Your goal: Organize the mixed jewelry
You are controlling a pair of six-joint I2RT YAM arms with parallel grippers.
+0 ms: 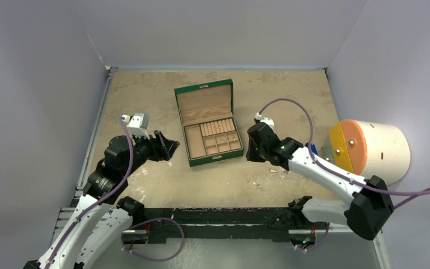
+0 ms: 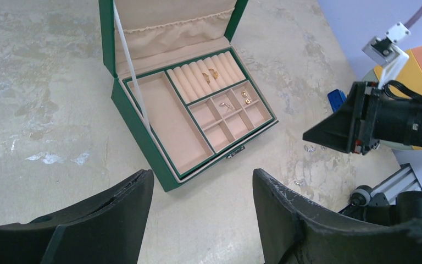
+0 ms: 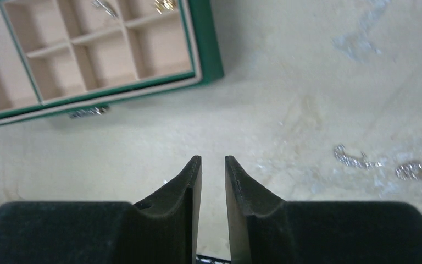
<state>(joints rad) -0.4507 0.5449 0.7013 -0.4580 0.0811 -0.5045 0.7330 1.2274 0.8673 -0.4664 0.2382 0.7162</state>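
The open green jewelry box [image 1: 208, 123] sits mid-table with its lid raised. Gold pieces rest on its ring rolls [image 2: 210, 74] and in a small compartment [image 2: 245, 96]; a silvery piece [image 2: 226, 104] lies in the compartment beside it. Loose silvery jewelry [image 3: 354, 159] and another bit [image 3: 410, 170] lie on the table right of the box. My right gripper [image 3: 213, 159] hovers over bare table just in front of the box's right corner, jaws a narrow gap apart and empty. My left gripper [image 2: 202, 175] stands wide open and empty, left of the box's front corner.
A white cylinder with an orange and yellow face [image 1: 369, 147] lies at the right edge. A blue clip-like tool [image 2: 336, 99] lies next to it. Grey walls close in the table on three sides, and a black rail [image 1: 218, 216] runs along the near edge.
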